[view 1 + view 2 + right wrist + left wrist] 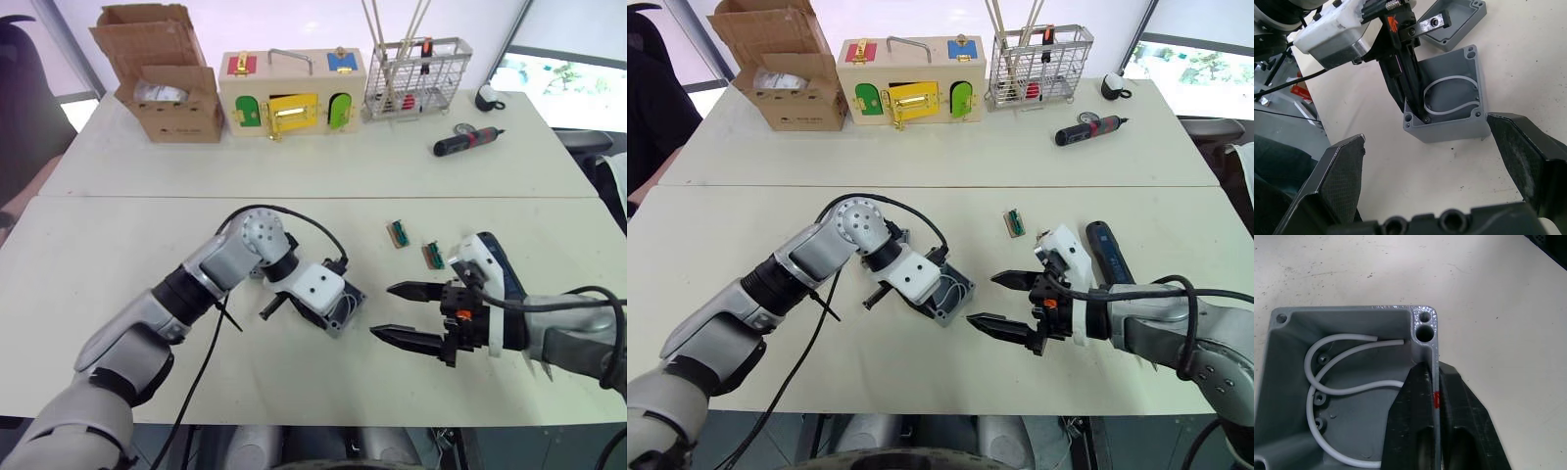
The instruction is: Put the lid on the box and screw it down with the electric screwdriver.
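Note:
The grey box (345, 311) sits open on the near table with white wires (1332, 382) looped inside. My left gripper (1432, 372) is shut on one of its side walls, at the small red mark. The shallow grey lid (1452, 22) lies flat just beyond the box, on the far side from my right gripper (382, 311). That gripper is open, its fingertips a short way right of the box and pointing at it. The dark blue electric screwdriver (1107, 253) lies on the table behind my right wrist.
Two small green connectors (398, 234) (432, 255) lie right of the box. On the far table are a black-and-red screwdriver (465, 140), a wire basket (416, 76), a wooden box with coloured doors (291, 93) and a cardboard carton (167, 78).

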